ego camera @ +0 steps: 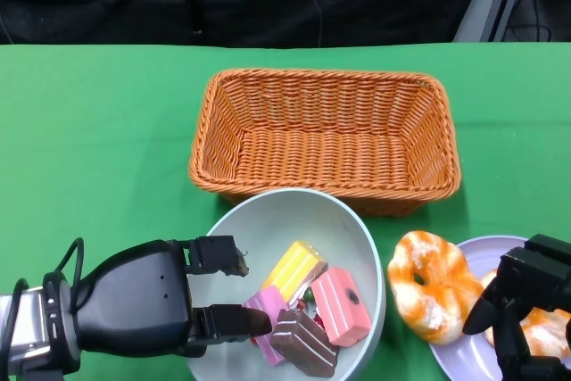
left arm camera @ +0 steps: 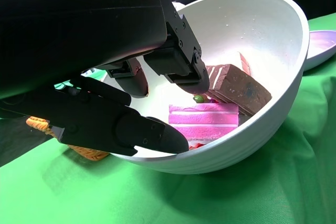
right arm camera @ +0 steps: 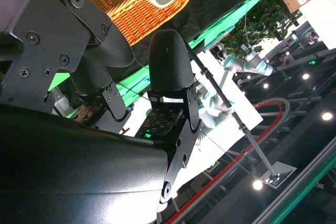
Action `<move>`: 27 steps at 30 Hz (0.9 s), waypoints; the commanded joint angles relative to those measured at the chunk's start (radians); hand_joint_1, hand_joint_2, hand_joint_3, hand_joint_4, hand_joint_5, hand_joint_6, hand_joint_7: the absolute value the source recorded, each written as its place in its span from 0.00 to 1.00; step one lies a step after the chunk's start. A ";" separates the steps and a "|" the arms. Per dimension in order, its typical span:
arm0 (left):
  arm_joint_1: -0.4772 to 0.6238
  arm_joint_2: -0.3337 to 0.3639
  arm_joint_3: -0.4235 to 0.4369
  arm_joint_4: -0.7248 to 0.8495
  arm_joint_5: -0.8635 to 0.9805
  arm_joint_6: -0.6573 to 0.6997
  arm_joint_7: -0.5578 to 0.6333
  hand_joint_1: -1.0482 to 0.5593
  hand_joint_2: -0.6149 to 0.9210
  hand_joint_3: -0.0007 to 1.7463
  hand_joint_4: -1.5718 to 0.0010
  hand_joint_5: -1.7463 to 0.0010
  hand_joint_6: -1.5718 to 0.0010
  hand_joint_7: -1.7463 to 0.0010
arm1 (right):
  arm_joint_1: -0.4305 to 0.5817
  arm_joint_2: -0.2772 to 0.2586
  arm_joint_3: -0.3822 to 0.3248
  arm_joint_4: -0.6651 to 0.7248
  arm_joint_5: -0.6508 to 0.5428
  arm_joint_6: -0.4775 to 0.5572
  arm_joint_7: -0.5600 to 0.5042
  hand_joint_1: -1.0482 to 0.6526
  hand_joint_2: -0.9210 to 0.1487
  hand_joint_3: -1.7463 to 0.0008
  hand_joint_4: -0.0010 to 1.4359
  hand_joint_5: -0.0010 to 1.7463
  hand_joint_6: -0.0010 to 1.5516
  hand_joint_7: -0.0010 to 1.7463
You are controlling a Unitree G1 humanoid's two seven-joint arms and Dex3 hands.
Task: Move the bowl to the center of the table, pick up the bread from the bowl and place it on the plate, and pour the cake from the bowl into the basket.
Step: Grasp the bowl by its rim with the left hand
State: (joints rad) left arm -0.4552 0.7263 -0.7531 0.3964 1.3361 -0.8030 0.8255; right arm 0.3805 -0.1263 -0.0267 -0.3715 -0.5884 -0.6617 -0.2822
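The bowl (ego camera: pixel 294 283) sits near the middle of the green table (ego camera: pixel 98 131), just in front of the basket (ego camera: pixel 326 136) and close to touching it, with the plate (ego camera: pixel 486 310) just beside it on the right. The left hand (ego camera: pixel 156 301) is open at the bowl's near-left rim: in the left wrist view the fingers (left arm camera: pixel 178 61) sit inside the wall and the thumb lies outside and under it, and the bowl looks tipped up. Inside lie several cake slices (ego camera: pixel 312 305) — yellow, pink and brown — loose and piled against one another. The bread (ego camera: pixel 433 285) rests half on the plate's left edge, with a second piece behind the right hand (ego camera: pixel 526 310), which hovers over the plate; its fingers look closed with nothing between them, though I cannot be sure from these views. By my judgement the bowl is a stiff, smooth, light shell, likely plastic or ceramic, so a rim pinch is the only real hold and it can slip or twist as the bowl tips; gripping deeper on the wall would steady it. The slices look like light, rigid toy pieces that should slide freely on the glossy inside, so a slow tilt over the basket's near rim should spill them in, though they may tumble out together.
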 commanded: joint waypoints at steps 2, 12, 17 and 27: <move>0.006 0.003 0.033 0.003 -0.031 -0.001 0.129 0.37 0.99 0.00 0.82 0.49 0.56 0.98 | -0.005 -0.008 -0.010 0.000 0.013 -0.003 0.000 0.63 0.79 0.00 0.69 0.95 0.59 0.84; 0.007 0.021 0.090 -0.026 -0.097 -0.042 0.159 0.42 0.97 0.00 0.83 0.48 0.59 1.00 | -0.002 -0.003 -0.009 -0.006 0.007 0.003 0.000 0.63 0.80 0.00 0.69 0.96 0.59 0.84; 0.010 0.020 0.115 -0.030 -0.111 -0.057 0.163 0.43 0.96 0.00 0.83 0.49 0.60 1.00 | -0.001 0.000 -0.008 -0.007 0.003 0.005 -0.001 0.63 0.80 0.00 0.68 0.96 0.59 0.83; 0.072 0.129 0.194 -0.134 -0.167 -0.103 0.011 0.38 0.96 0.00 0.82 0.52 0.62 1.00 | 0.007 0.003 -0.008 -0.016 0.009 0.011 0.008 0.63 0.79 0.00 0.68 0.97 0.59 0.84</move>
State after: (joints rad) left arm -0.3997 0.8210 -0.5832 0.2804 1.1882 -0.8964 0.8626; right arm 0.3836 -0.1204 -0.0269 -0.3746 -0.5915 -0.6561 -0.2769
